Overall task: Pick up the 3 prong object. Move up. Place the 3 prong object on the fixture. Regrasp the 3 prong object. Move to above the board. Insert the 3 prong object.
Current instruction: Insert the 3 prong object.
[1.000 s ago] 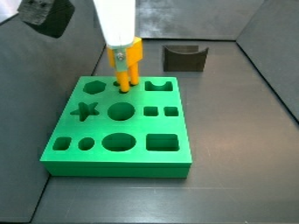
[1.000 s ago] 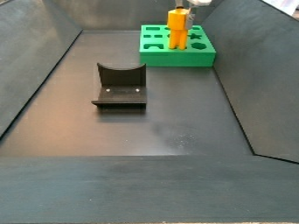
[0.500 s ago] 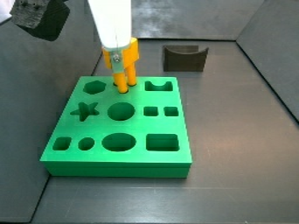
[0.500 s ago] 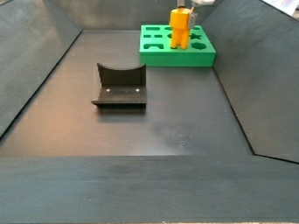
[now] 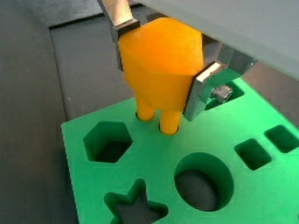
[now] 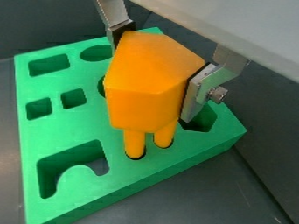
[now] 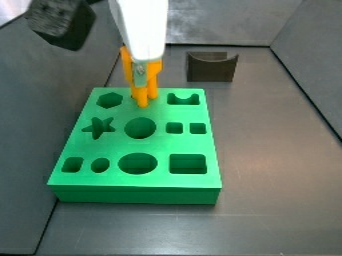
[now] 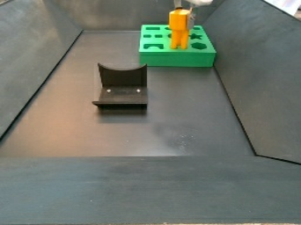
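The end effector (image 5: 163,66) is clamped on the 3 prong object (image 5: 160,70), one silver finger (image 5: 212,85) pressed to each side of the orange block; both wrist views show the grip, with the block (image 6: 146,83) filling the gap between the plates. The object hangs upright, prongs pointing down, over the board (image 5: 105,199) near its far end as a side view (image 7: 114,175) shows it.

In the wrist views the prong tips (image 5: 170,124) reach the board's top surface at a cut-out (image 6: 138,150) near one edge. Whether they have entered the hole or only touch its rim I cannot tell.

The hexagon hole (image 5: 107,143) lies just beside the prongs, and a star hole (image 5: 136,208) and an oval hole (image 5: 201,182) lie further along the board.

In both side views the object (image 7: 140,78) (image 8: 178,29) stands over the board (image 8: 177,59), with the arm's white body (image 7: 139,22) above it. The fixture (image 8: 120,87) sits on the dark counter (image 8: 165,132), well apart from the board, with nothing in it. It also shows behind the board (image 7: 211,66).
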